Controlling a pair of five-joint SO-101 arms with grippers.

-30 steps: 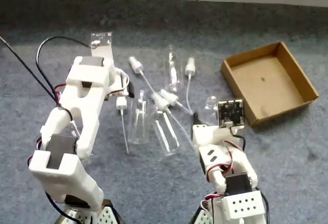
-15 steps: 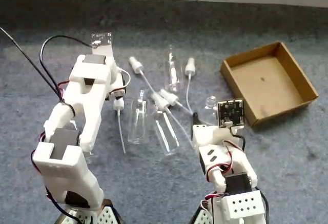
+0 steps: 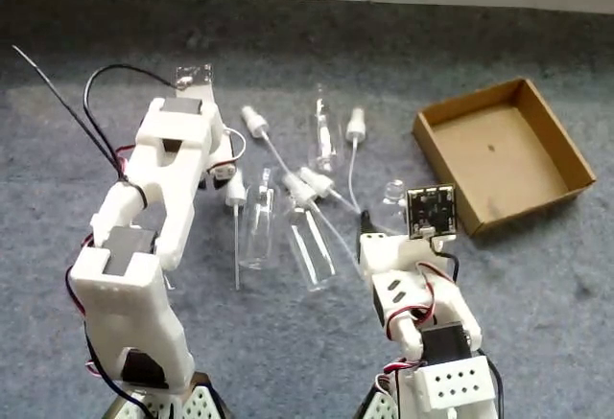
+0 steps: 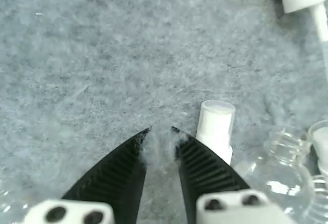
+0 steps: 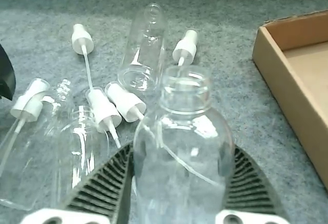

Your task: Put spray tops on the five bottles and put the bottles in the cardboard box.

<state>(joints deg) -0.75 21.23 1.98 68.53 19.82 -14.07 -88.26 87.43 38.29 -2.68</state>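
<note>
Readable text: none.
Checked all three views. No legible print, label, number or sign on any bottle (image 5: 179, 147), spray top (image 4: 216, 129) or the cardboard box (image 3: 499, 165).

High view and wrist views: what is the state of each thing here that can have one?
Left end effector: shut, empty.
Right end effector: shut on one bottle, uncapped.
Other bottles: lying, uncapped.
Spray tops: loose, on no bottle.
Box: empty.
</note>
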